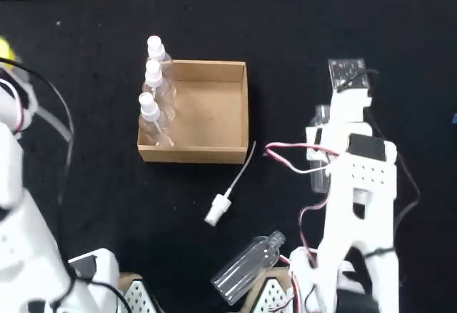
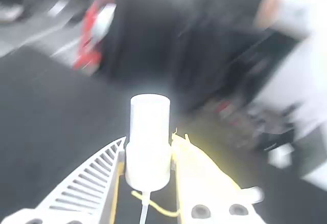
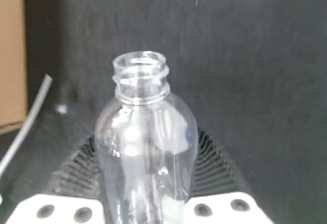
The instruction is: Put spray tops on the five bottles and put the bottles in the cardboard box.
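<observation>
Right end effector (image 3: 148,144) grips bottle (image 3: 145,127) lengthwise, neck outward; left end effector (image 2: 149,141) clamps spray top (image 2: 149,127)

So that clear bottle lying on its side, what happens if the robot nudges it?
It would probably roll: the lying bottle is round and rests on its side on the flat black table. It looks empty and thin-walled, so it is likely very light and easily shoved away. Its smooth plastic might slip or dent when squeezed.
</observation>
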